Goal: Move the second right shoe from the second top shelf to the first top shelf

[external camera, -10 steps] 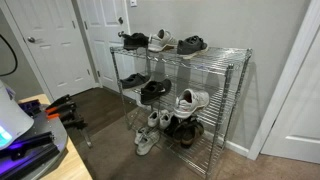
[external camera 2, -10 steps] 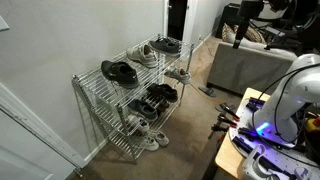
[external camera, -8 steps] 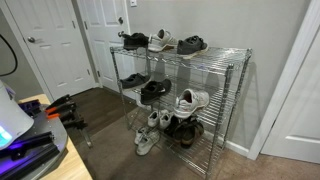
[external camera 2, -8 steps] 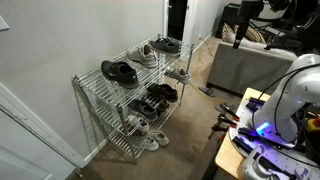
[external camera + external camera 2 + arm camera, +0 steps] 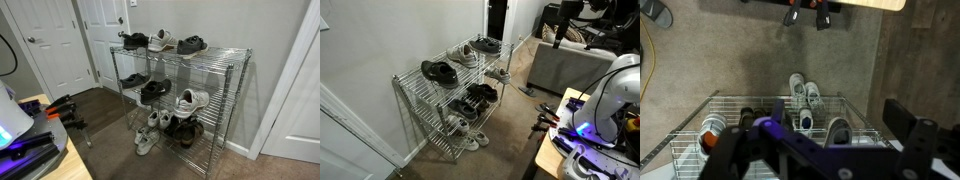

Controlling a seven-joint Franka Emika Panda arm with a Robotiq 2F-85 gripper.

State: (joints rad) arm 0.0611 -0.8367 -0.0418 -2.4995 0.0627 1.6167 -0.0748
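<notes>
The bulky all-black shoe (image 5: 155,90) sits near the middle of the rack's second shelf from the top (image 5: 216,108), between a slimmer black shoe (image 5: 132,80) and a white sneaker (image 5: 192,99). It also shows in an exterior view (image 5: 480,97). The top shelf (image 5: 226,53) holds a black shoe, a white-grey sneaker and a dark shoe. My gripper (image 5: 825,150) shows in the wrist view and in an exterior view. It is open and empty, its dark fingers (image 5: 920,140) spread wide, and it hangs well back from the rack, looking down on it.
The bottom tier holds several shoes (image 5: 165,125). White doors (image 5: 50,45) stand beside the rack, and a grey couch (image 5: 555,65) stands opposite it. Dark sandals lie on the carpet. My white arm body (image 5: 615,90) rises beside a wooden table (image 5: 560,140).
</notes>
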